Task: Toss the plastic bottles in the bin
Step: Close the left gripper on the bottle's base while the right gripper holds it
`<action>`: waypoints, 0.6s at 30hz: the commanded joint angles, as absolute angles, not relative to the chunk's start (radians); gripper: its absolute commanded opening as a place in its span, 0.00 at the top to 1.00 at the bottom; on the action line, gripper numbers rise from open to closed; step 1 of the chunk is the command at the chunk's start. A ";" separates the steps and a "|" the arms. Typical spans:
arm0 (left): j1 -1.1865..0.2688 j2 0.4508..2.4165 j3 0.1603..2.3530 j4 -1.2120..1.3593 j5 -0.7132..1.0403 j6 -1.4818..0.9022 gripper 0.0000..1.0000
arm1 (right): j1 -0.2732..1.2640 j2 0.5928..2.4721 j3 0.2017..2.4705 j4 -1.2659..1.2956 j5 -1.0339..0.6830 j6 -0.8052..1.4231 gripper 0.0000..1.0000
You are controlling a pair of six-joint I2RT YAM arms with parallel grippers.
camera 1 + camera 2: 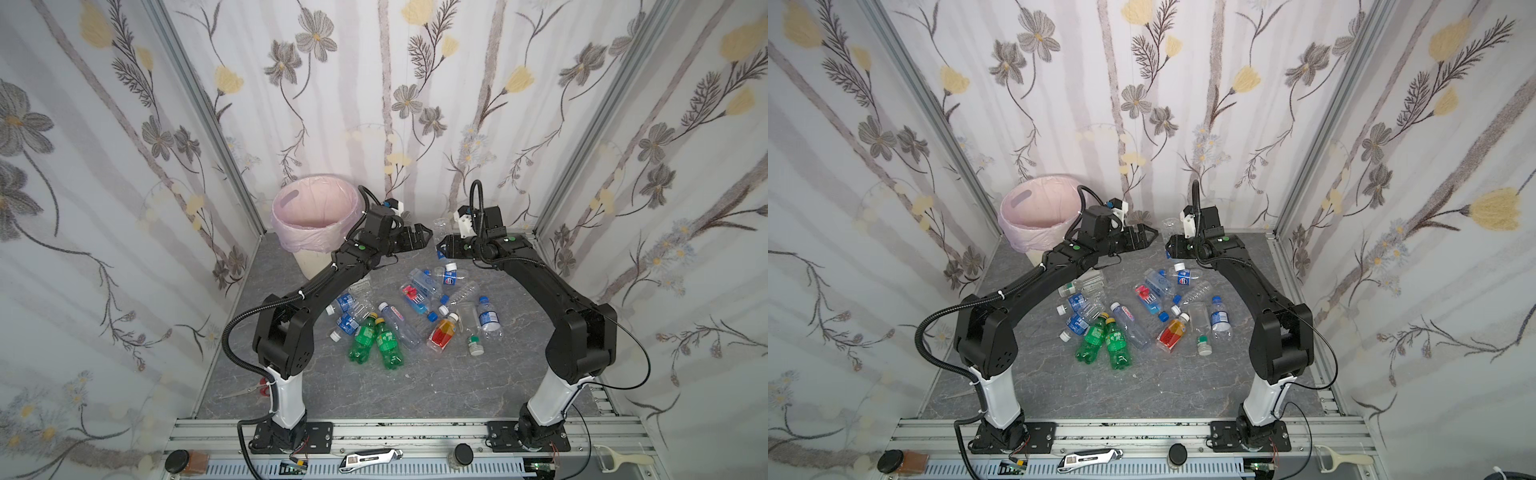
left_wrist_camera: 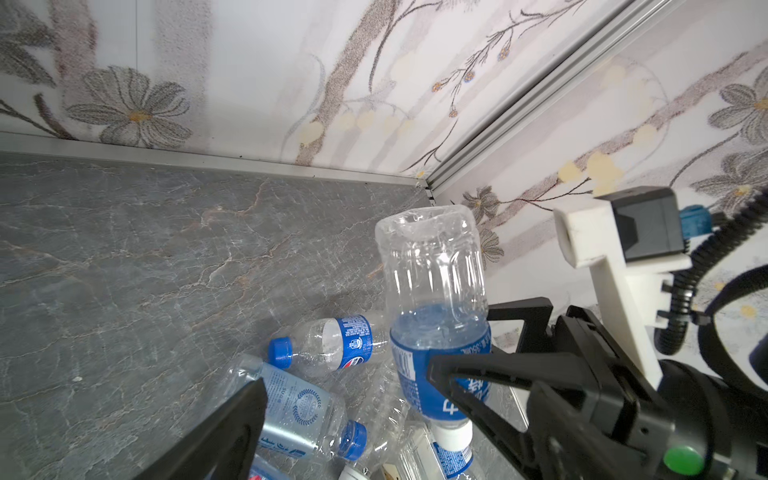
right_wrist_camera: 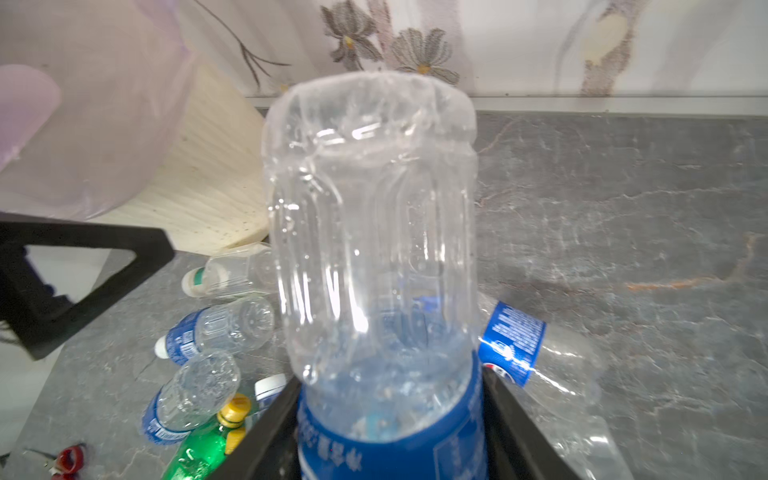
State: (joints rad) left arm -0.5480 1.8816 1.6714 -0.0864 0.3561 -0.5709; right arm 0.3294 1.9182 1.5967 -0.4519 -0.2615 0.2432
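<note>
The right gripper [image 1: 441, 248] clamped a blue-labelled bottle [image 3: 374, 232] base-up, while at its nine o'clock the left gripper [image 1: 423, 237] gaped empty near the bin [image 1: 309, 264].

Two green bottles [image 1: 365, 338], one bin [image 1: 308, 266]

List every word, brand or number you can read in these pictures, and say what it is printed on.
"350mL": blue label of the held bottle.
"FIJI": label of the blue-liquid bottle.
Labels on the other bottles: too small or blurred to read.
</note>
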 commanded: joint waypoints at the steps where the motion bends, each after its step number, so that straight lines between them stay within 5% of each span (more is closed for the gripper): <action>1: -0.526 1.871 1.679 -0.078 0.424 -0.622 0.00 | 0.362 1.900 1.590 -0.353 -0.313 0.268 0.42; 18: -0.486 1.860 1.699 -0.077 0.450 -0.680 0.05 | 0.471 1.854 1.551 -0.267 -0.337 0.279 0.43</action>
